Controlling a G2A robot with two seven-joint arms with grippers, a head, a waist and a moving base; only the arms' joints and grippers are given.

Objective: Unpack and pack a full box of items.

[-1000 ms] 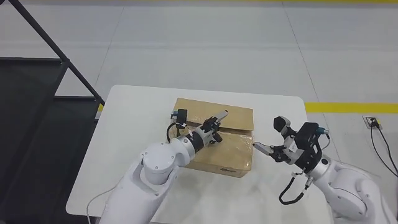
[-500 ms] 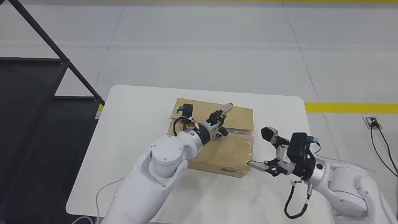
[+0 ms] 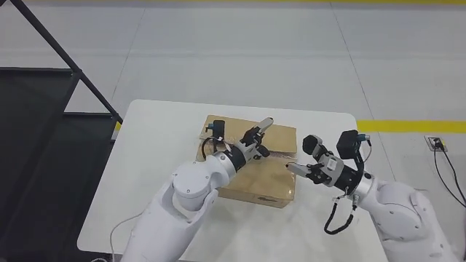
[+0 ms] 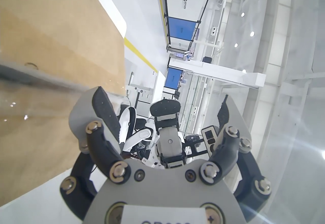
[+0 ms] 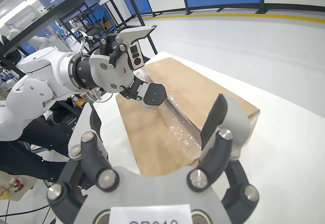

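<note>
box (image 3: 268, 180) on table (image 3: 156, 153) | left fingers (image 3: 265, 124) on box | right fingers (image 3: 297, 167) right of box

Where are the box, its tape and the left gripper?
box (image 5: 149, 138): right wrist view, near flap.
tape (image 5: 177, 124): right wrist view, glossy seam strip.
left gripper (image 3: 264, 137): top view, between its fingertips.

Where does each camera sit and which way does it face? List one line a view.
Top view: above the arms, looking down at the table and box; left claw and right claw show.
Left wrist view: on the left wrist, looking along the box top toward the hall; own claw open.
Right wrist view: on the right wrist, facing across the box; own claw open.
Shared: the box, in all three; each wrist view catches the other claw.
</note>
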